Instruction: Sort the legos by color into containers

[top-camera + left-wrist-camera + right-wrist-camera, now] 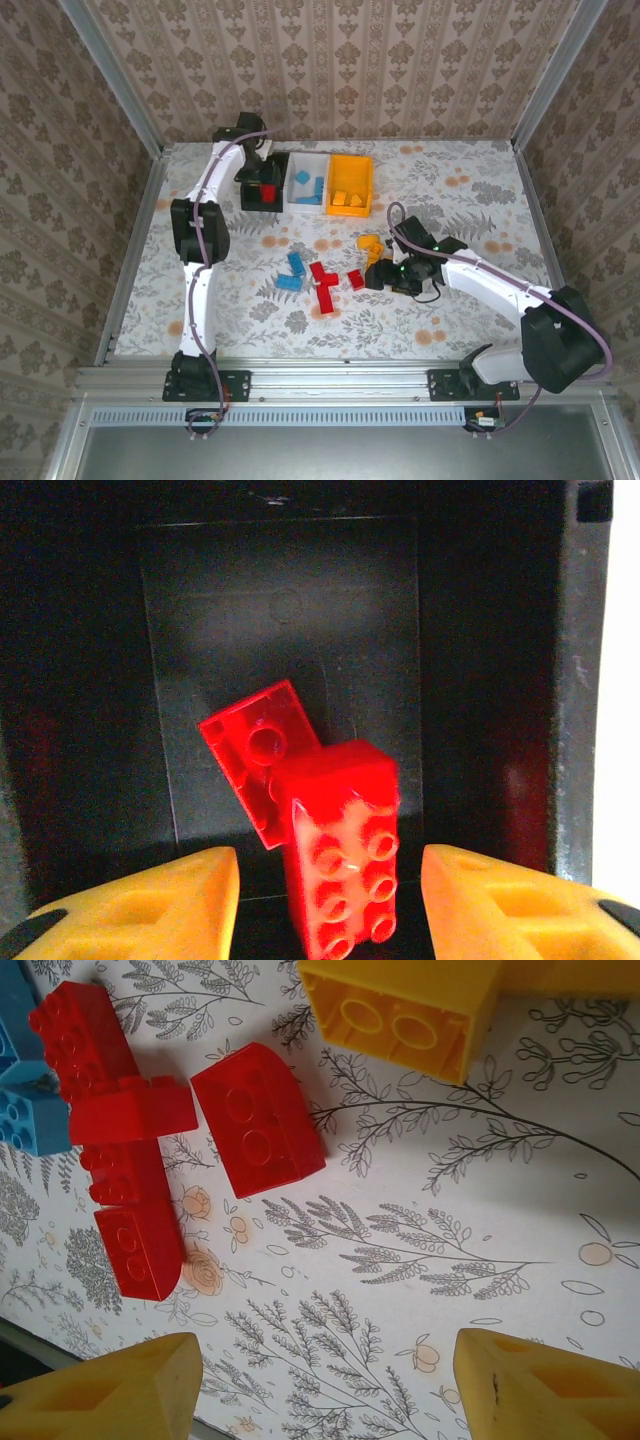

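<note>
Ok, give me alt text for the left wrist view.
Inside the black bin, a studs-up red lego sits in front of a second red lego, underside-up and tilted. The left gripper hangs open above, its yellow fingers either side of the front lego, clear of it.

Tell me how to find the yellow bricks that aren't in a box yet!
Look at the orange bin at the far side of the table. Nearer than it, loose bricks lie mid-table: blue bricks left, red bricks in the middle. The yellow bricks sit at the right end, the only yellow ones among them.
</note>
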You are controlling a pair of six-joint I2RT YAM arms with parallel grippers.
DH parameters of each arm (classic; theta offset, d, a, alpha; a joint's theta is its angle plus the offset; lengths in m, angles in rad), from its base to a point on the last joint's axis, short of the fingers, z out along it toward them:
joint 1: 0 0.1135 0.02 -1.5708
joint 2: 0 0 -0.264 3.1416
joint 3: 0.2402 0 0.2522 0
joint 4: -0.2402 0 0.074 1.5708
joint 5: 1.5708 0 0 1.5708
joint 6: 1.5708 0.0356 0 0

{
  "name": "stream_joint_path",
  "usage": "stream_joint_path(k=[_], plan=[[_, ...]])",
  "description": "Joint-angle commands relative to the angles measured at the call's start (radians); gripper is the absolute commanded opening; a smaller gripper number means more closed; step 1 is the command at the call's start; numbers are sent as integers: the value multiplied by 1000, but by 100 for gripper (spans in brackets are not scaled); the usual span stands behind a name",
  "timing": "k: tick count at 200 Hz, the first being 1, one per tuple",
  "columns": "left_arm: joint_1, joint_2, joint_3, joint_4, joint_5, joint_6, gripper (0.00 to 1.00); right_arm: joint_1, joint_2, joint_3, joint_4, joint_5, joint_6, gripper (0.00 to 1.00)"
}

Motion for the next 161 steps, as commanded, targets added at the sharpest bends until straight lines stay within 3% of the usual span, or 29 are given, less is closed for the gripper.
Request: stream_joint_path(k=[1,61,161], plan=[[9,-7,32,-35,-1,11,58,24,16,54,-24,31,-17,69],[7,-198,-58,-26,49,-17,65,104,138,169,-84,107,-88,66],[-10,-966,-965,308,158,-170,72,171,355,310,-137,194,-194,64]])
